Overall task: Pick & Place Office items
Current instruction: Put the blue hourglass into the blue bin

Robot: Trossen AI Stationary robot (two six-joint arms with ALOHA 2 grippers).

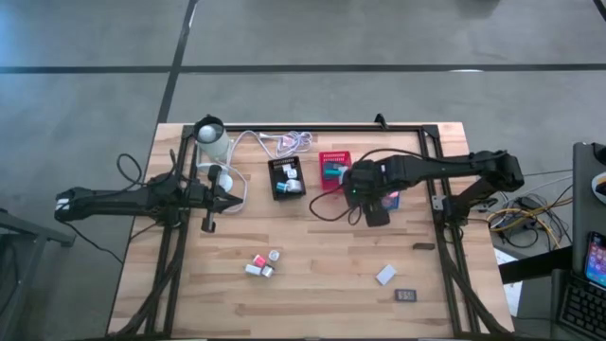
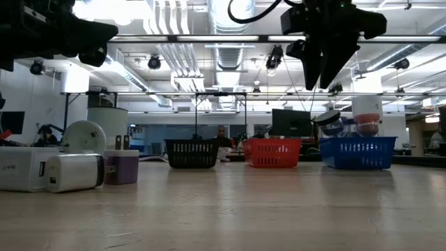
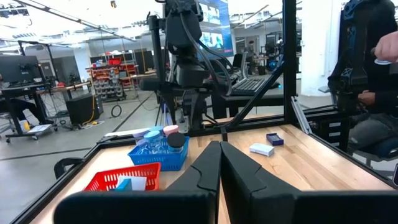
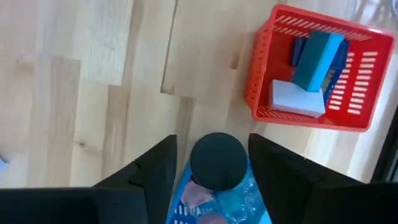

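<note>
Sorting is well under way but not finished, judging by how the pieces lie. At the far side of the wooden tabletop (image 1: pixel 312 275), the black mesh tray (image 1: pixel 287 178) holds a few pale pieces, the red mesh tray (image 4: pixel 314 68) holds a teal block (image 4: pixel 316 57) lying over a white block (image 4: pixel 297 99), and the blue mesh tray (image 2: pixel 357 151) already carries several small lidded jars.

The right gripper (image 4: pixel 212 163) hangs directly above the blue tray, its fingers (image 4: pixel 157 168) spread on either side of a dark-lidded jar that sits on top of the heap of pink-lidded and clear jars below. No finger touches it, and I cannot tell whether the jar is being set down or reached for.

The left gripper (image 3: pixel 219 180) waits on the left side of the tabletop, near a white lamp (image 1: pixel 212 140) and a white coiled cable (image 1: pixel 284 144), its fingers pressed together on nothing.

Several office items lie loose nearer the front edge. A small cluster of pink and white pieces (image 1: pixel 261 264) sits left of centre; in the low view these read as a white block (image 2: pixel 24 168), a white round-cornered block (image 2: pixel 73 172) and a lavender block (image 2: pixel 121 167). Well apart to the right lie a pale flat block (image 1: pixel 385 275) and a small dark rectangle (image 1: pixel 406 296). Those five or six pieces remain to be carried to the trays.
</note>
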